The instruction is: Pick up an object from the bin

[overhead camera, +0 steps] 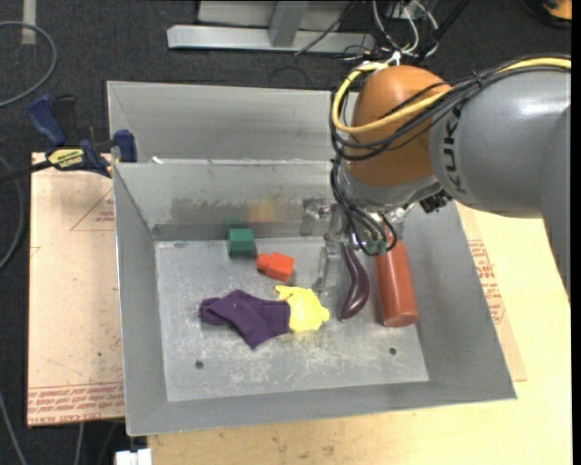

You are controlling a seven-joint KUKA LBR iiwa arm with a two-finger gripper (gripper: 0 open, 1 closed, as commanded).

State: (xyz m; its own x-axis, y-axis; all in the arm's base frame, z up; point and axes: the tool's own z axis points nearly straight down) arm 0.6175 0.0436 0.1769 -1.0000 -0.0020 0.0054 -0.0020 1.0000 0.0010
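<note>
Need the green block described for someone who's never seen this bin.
Take the grey metal bin and look along the foot of its far wall, left of centre. There sits a small green cube, with an orange block just right of it, nearer the front. It is the only green thing in the bin.

Floor [64, 54] is dark grey carpet w/ a fine speckled weave, seen across the top & down the left side of the view; a thin grey cable loops over it at top left, and a thicker tangle of cables [408, 18] lies at top, right of centre. A flat silver metal plate [227, 36] lies on the carpet at top centre, w/ a pale grey upright post [289, 14] rising from it. At right & along the bottom is a pale cream tabletop [545, 363]; light is even & soft, no hard shadows.
</note>
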